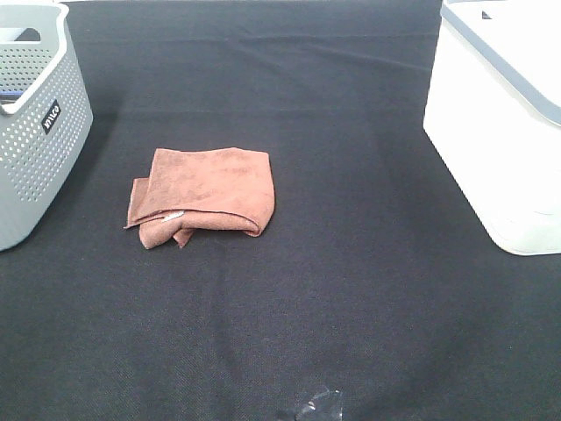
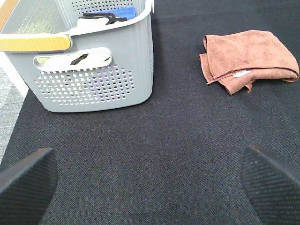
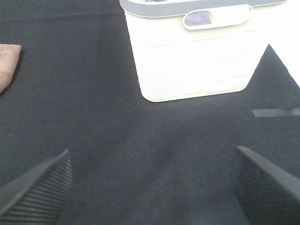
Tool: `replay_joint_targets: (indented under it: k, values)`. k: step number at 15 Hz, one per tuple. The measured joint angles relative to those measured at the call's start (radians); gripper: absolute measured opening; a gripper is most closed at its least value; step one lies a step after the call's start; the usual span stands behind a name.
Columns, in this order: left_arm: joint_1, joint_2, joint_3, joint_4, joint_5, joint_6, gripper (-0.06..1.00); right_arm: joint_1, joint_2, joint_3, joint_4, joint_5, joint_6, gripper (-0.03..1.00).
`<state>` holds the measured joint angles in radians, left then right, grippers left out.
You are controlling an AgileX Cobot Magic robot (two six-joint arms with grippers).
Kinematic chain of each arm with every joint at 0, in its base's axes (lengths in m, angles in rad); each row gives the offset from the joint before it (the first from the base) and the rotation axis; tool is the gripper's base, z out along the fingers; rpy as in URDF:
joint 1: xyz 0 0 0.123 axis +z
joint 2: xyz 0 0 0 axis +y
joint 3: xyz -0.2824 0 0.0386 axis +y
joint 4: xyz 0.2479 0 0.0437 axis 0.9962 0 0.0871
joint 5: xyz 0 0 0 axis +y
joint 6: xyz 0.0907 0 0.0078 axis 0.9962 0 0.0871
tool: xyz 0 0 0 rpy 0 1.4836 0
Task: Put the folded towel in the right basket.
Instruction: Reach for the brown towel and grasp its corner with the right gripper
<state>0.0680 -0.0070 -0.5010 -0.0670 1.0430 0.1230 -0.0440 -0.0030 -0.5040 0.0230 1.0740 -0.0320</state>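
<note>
A folded reddish-brown towel (image 1: pixel 206 193) lies on the black cloth, left of the middle. It shows in the left wrist view (image 2: pixel 248 58) and a corner of it in the right wrist view (image 3: pixel 8 63). The right basket (image 1: pixel 500 123) is white with a grey rim and stands at the right edge; it also shows in the right wrist view (image 3: pixel 197 51). My left gripper (image 2: pixel 150 183) is open and empty, well short of the towel. My right gripper (image 3: pixel 154 187) is open and empty, in front of the white basket. Neither arm shows in the high view.
A grey perforated basket (image 1: pixel 35 123) stands at the left edge and holds dark and blue items, as the left wrist view (image 2: pixel 93 61) shows. A strip of tape (image 3: pixel 274 112) lies on the cloth near the white basket. A shiny scrap (image 1: pixel 317 408) lies at the front edge.
</note>
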Motion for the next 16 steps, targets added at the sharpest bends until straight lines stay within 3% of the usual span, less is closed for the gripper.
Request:
replay_joint_targets:
  k: [16]
  values:
    - [0.0, 0.0, 0.0, 0.0, 0.0, 0.0, 0.99, 0.0, 0.0, 0.0, 0.0, 0.0, 0.0, 0.89]
